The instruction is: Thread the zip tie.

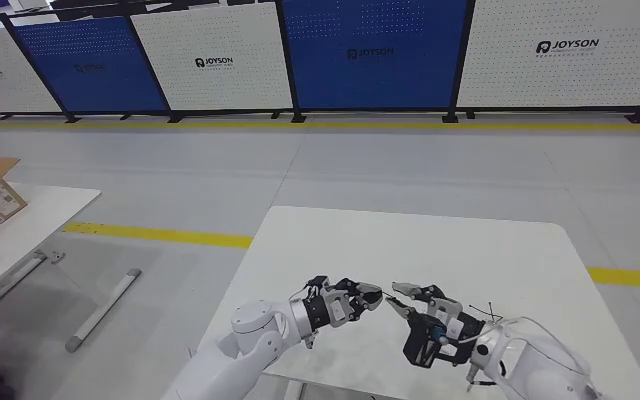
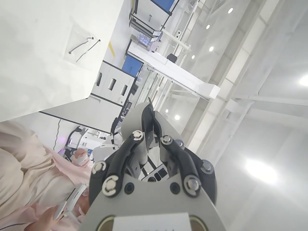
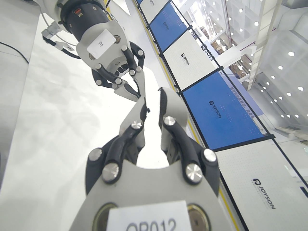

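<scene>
My left gripper [image 1: 368,297] hangs above the white table's near part, shut on a thin black zip tie [image 1: 385,294]. In the left wrist view the tie's tip [image 2: 150,102] sticks out past the closed fingers [image 2: 146,118]. Facing it tip to tip is my right gripper [image 1: 402,301], which stands open. In the right wrist view its fingers [image 3: 138,111] are apart, and a small black piece of the zip tie [image 3: 145,108] lies against one pad. The left gripper [image 3: 139,96] is just beyond it, nearly touching.
A clear bag with spare black zip ties [image 2: 81,46] lies flat on the table [image 1: 450,250], to the right of the grippers [image 1: 490,310]. A second white table [image 1: 40,220] stands at the far left. Blue and white panel fences [image 1: 370,55] line the back.
</scene>
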